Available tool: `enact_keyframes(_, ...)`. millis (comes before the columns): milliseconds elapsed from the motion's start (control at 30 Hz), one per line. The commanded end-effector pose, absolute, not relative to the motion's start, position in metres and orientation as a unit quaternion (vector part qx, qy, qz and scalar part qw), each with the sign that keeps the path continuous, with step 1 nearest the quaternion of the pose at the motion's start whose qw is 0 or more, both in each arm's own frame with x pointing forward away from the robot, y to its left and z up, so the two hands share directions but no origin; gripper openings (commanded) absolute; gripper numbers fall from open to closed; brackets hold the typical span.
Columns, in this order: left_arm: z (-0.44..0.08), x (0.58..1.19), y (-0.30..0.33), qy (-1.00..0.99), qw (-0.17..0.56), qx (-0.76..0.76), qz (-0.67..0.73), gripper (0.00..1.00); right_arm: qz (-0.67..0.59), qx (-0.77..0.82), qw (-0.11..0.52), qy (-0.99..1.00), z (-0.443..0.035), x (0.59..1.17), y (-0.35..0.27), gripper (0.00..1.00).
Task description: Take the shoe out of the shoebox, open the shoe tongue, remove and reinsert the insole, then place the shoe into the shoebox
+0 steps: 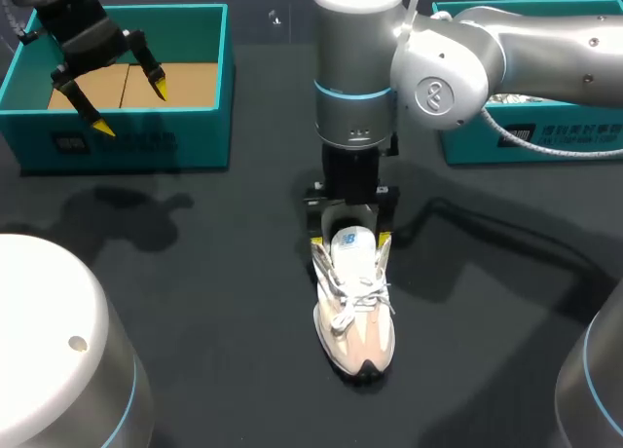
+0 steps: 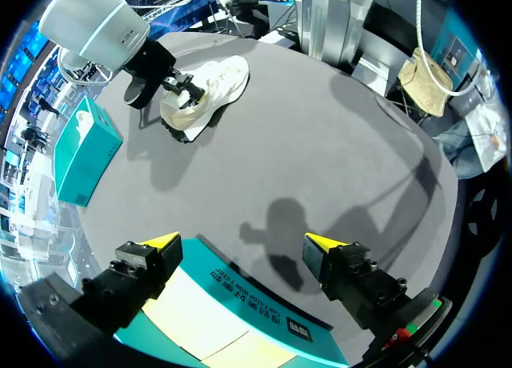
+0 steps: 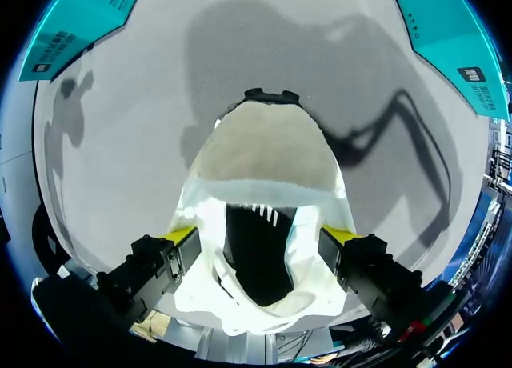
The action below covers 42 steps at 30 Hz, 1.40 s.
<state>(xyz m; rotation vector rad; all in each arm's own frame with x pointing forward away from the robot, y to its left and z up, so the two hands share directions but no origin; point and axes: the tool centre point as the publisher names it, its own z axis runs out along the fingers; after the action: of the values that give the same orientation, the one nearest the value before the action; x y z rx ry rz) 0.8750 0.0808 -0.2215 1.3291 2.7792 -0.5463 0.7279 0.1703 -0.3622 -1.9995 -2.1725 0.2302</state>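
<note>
So the left end effector (image 1: 131,105) hangs over the teal shoebox (image 1: 127,141) at the far left, fingers spread wide with nothing in them. In the middle of the tabletop (image 1: 195,292) the shoe (image 1: 355,307) sits on its sole, well apart from the box. The right end effector (image 1: 351,242) is clamped on its heel end, one yellow tip on each side.

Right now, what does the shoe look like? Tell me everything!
The shoe is a white sneaker with pale pink panels, white laces and a dark sole tip. It stands upright on the dark table, toe pointing away from the right gripper, whose yellow-tipped fingers press its heel collar from both sides.
</note>
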Motion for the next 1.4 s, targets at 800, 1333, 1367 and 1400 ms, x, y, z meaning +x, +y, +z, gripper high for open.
enact_keyframes(800,-0.222,0.875,0.081,0.888,0.007,0.425,-0.174,1.0,0.043,-0.694,0.032,-0.718,-0.34,0.716,0.167,0.6)
enact_keyframes(1333,-0.222,0.875,0.081,0.888,0.007,0.425,-0.174,1.0,0.043,-0.694,0.032,-0.717,-0.336,0.709,0.168,0.74)
enact_keyframes(1367,-0.222,0.875,0.081,0.888,0.007,0.425,-0.174,1.0,0.044,-0.694,0.032,-0.718,-0.335,0.708,0.168,0.65)
enact_keyframes(1400,-0.222,0.875,0.081,0.888,0.007,0.425,-0.174,1.0,0.044,-0.694,0.031,-0.718,-0.335,0.707,0.168,0.59)
